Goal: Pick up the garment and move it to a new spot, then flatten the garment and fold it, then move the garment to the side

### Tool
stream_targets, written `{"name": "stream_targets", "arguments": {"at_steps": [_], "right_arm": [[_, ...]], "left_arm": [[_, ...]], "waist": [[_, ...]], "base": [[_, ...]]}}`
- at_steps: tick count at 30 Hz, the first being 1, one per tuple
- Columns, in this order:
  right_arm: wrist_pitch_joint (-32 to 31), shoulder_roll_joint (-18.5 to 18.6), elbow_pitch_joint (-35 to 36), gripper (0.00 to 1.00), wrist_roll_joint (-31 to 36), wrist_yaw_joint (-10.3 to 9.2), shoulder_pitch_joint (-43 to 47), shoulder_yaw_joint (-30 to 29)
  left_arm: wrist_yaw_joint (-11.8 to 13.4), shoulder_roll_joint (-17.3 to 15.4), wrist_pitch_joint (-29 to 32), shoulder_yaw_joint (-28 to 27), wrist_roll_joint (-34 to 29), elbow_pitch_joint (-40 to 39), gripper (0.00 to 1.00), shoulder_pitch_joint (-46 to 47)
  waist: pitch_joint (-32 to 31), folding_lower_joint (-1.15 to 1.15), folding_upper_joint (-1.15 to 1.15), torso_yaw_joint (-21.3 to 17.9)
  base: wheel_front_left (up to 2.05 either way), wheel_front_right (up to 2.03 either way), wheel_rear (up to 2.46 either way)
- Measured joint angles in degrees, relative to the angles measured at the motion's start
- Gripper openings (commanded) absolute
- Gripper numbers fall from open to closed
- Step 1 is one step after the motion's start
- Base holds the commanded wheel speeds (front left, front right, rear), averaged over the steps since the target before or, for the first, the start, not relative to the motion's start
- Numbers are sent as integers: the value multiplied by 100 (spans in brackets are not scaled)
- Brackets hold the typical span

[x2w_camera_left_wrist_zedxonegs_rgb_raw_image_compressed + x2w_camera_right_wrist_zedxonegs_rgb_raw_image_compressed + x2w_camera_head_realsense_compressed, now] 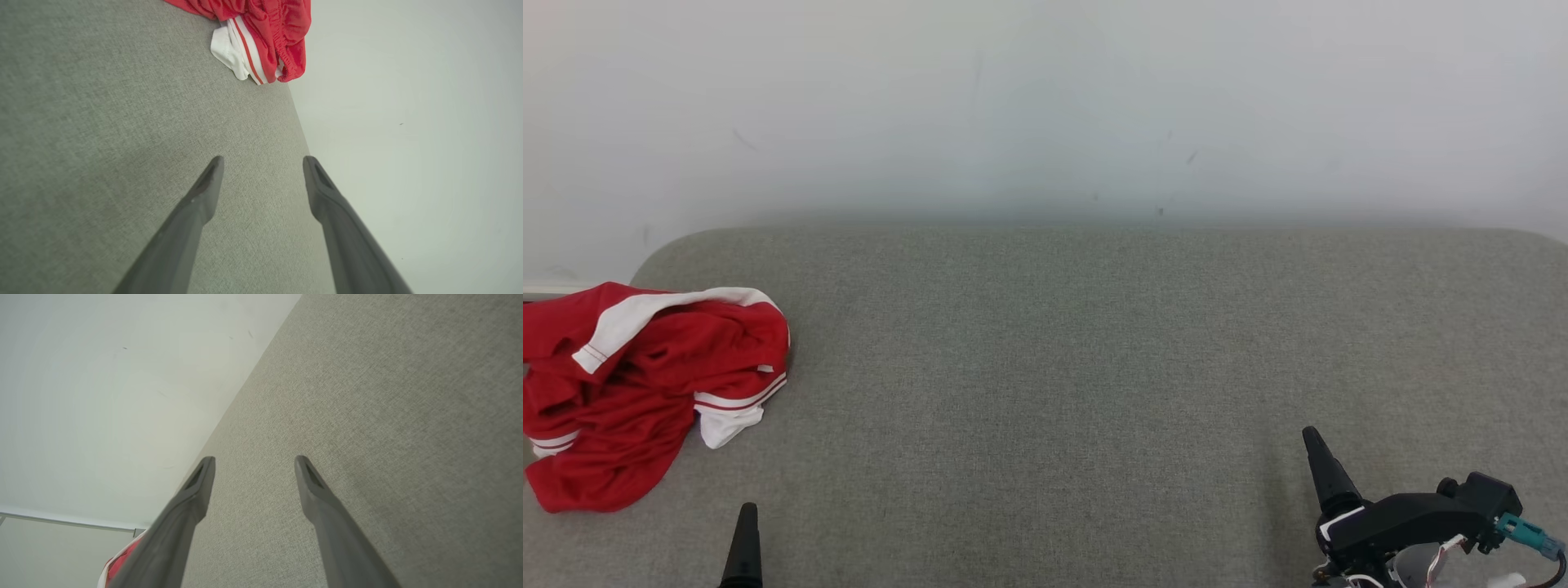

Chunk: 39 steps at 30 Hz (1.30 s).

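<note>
The left gripper (263,163) stands wide open and empty, hovering low over bare grey cloth, with the garment (645,384) a little ahead of its fingertips and not touched. The right gripper (255,459) is likewise spread open and holds nothing, well apart from the garment at the other end of the surface (1094,367). The garment, red with white bands, lies crumpled in a heap at the far left end, close to the back edge by the wall (1045,98). By the look of it, no step is done yet: the pick-up, the move, the flattening, the fold and the final shift aside all remain.
</note>
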State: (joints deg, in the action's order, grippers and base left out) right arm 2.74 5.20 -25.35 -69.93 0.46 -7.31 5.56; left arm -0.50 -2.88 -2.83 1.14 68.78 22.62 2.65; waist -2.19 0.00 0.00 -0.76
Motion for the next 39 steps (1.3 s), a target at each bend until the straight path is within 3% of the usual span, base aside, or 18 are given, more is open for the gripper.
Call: {"name": "stream_targets", "arguments": {"at_steps": [39], "right_arm": [[828,179,-775,100,3194,-552,-615,794]], "left_arm": [[555,-231,-834,311,-3662,433,100,144]], "waist": [[-206,0,0,5]], "base": [[0,0,0]]}}
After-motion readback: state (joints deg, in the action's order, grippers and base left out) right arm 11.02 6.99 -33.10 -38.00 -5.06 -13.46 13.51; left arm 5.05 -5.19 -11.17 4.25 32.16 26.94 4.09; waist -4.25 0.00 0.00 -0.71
